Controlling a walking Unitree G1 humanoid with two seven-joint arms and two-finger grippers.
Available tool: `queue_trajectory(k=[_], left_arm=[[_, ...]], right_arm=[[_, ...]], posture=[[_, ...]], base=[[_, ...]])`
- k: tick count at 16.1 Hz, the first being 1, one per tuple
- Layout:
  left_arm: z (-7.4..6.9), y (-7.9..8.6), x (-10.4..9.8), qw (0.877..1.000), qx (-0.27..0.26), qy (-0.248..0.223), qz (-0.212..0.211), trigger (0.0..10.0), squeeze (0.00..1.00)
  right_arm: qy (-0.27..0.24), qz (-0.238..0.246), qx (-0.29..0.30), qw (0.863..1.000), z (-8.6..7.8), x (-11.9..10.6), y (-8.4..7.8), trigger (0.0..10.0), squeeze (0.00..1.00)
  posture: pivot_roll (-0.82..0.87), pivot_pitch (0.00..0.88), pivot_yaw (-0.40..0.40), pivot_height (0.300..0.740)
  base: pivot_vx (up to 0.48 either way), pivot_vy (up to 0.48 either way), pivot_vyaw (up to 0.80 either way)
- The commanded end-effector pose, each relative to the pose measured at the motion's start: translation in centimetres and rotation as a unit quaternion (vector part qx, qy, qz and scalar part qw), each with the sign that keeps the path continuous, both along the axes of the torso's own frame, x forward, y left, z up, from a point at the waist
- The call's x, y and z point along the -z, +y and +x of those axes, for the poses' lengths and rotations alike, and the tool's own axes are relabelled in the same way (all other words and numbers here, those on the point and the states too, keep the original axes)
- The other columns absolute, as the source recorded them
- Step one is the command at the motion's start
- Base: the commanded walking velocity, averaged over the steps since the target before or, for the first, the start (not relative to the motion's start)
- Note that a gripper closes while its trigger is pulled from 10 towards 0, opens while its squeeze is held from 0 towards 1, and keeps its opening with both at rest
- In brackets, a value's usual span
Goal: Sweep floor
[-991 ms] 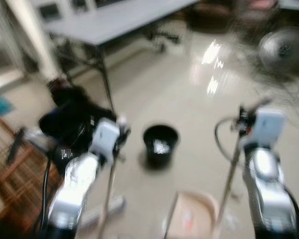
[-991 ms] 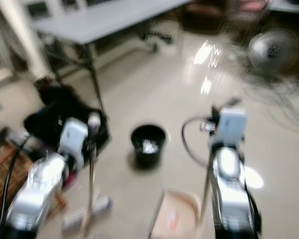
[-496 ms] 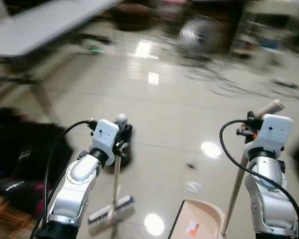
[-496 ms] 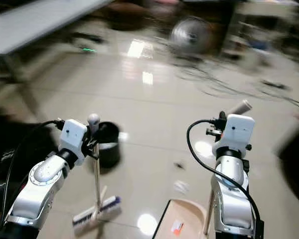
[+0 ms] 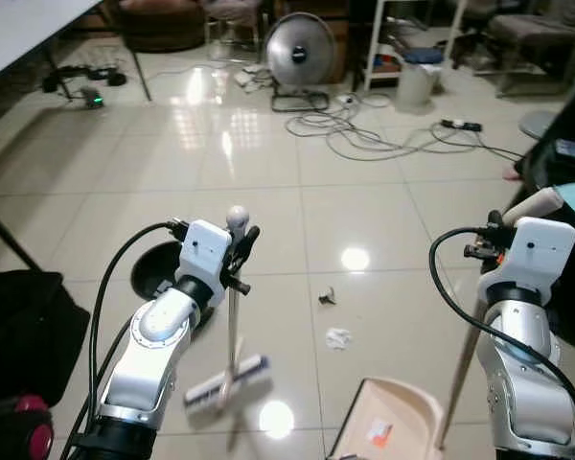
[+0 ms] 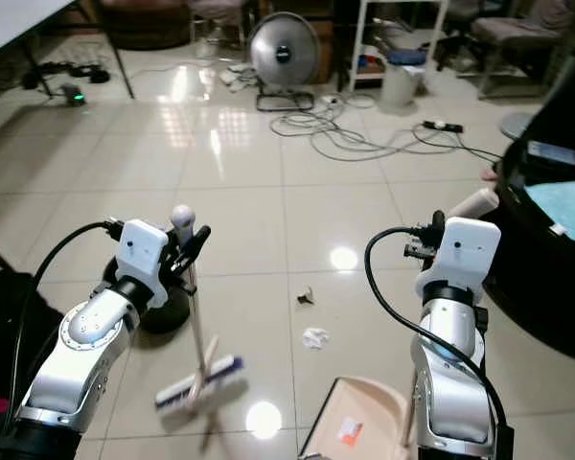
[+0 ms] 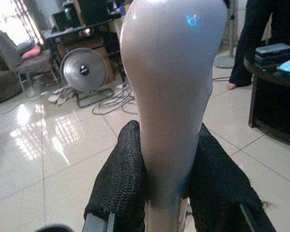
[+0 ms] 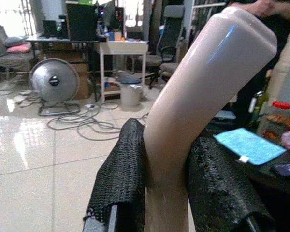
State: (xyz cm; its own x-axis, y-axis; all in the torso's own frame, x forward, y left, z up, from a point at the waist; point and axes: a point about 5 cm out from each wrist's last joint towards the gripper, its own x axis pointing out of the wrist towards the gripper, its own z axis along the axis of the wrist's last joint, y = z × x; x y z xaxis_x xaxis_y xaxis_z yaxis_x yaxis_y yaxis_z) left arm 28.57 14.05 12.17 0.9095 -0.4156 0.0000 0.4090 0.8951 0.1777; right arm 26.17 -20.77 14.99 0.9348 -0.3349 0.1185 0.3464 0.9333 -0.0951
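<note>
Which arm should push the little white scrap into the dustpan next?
Left. Its tool grips the broom, whose head lies near the scrap. The right tool holds the dustpan.

The dustpan (image 5: pixel 388 426) is cut off by the bottom edge.

**Silver arms, white wrists, black fingers**

Both arms are glossy silver with rounded segments. Each wrist carries a white boxy housing. A black cable loops from each housing along the forearm. Left gripper (image 5: pixel 238 251) and right gripper (image 8: pixel 166 193) fingers are black, textured.
</note>
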Motion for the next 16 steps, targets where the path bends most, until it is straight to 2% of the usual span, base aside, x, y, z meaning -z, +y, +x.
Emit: queue_trajectory(k=[1,7,14,16], left_arm=[[0.4,0.0,-1.2,1.0,0.001,-0.028,-0.004,10.0,0.0],[0.3,-0.3,-1.2,0.999,0.012,-0.03,-0.008,10.0,0.0],[0.4,-0.3,-1.1,0.999,0.013,-0.029,-0.005,10.0,0.0],[0.5,-0.3,-1.0,1.0,0.011,-0.029,-0.003,10.0,0.0]], right_arm=[[-0.023,-0.013,-0.002,1.0,-0.2,-1.1,0.2,10.0,0.0],[-0.037,-0.032,0.009,0.999,-0.4,-1.6,-0.1,10.0,0.0],[-0.051,-0.035,-0.01,0.998,-0.1,-2.0,0.3,10.0,0.0],[-0.058,-0.03,-0.043,0.997,0.3,-2.1,1.0,10.0,0.0]], posture=[[-0.01,0.0,0.042,0.74],[-0.01,0.0,0.041,0.74],[-0.01,0.0,0.044,0.74],[-0.01,0.0,0.042,0.74]], base=[[0.262,0.0,-0.8],[0.301,0.0,-0.74],[0.304,0.0,0.0],[0.306,0.0,0.0]])
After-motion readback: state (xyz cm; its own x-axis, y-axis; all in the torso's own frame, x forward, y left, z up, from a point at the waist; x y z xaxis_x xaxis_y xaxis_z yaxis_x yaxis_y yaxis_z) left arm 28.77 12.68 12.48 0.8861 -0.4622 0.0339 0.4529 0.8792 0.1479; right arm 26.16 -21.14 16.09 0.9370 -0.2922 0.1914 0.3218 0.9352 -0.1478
